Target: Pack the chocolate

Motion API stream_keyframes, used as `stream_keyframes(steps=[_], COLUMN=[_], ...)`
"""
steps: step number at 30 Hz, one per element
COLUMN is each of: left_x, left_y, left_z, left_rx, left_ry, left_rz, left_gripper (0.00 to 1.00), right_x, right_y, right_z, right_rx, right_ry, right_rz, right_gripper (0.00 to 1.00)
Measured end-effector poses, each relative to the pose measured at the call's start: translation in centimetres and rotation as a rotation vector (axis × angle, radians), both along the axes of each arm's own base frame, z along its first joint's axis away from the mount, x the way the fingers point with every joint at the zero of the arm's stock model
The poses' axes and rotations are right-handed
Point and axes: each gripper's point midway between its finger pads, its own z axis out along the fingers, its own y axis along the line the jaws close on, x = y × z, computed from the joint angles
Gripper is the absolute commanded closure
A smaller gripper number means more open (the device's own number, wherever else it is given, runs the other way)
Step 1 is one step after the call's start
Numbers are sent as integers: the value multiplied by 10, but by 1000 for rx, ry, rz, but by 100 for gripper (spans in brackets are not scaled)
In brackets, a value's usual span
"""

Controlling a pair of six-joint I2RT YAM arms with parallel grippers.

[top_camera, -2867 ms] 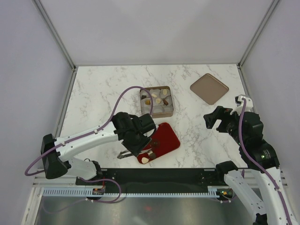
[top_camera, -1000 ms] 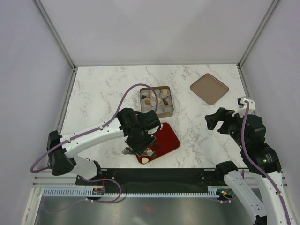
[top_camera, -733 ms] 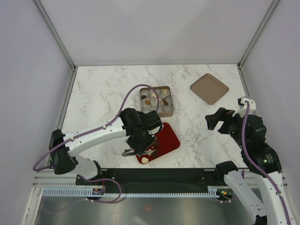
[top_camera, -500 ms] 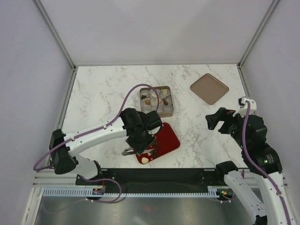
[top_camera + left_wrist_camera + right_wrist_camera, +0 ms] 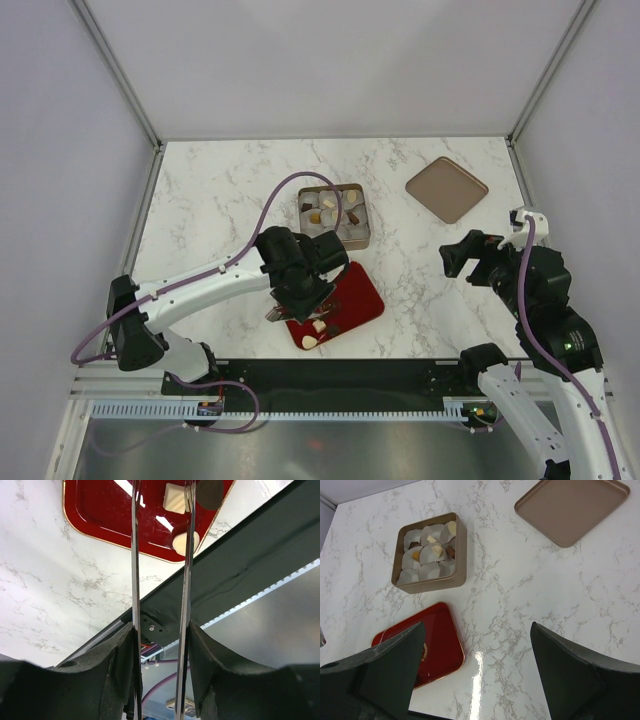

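Four small pieces of chocolate (image 5: 185, 541) lie on the red tray (image 5: 100, 510), the rest in the tin (image 5: 461, 550); light, brittle and slick, I judge, so I want my half-parted, empty left jaws pinching the cream square (image 5: 175, 497) gently by its flat sides, right jaws wide and idle.

No writing, label, brand, number or sign can be read on anything in these views.
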Motion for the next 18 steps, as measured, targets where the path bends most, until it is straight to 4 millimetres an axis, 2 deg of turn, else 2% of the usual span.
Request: stream_keyframes(steps=[8, 18], left_x=[-9, -8], left_y=[-3, -1], left_z=[0, -2], left_rx=[-21, -13], left_ry=[51, 44], left_rz=[-18, -17], left_gripper=[49, 50], right_x=[0, -4], right_y=[-1, -2], right_z=[1, 6], right_rx=[-2, 1], right_ry=[-4, -17], right_rz=[-6, -7], right_gripper=[5, 6])
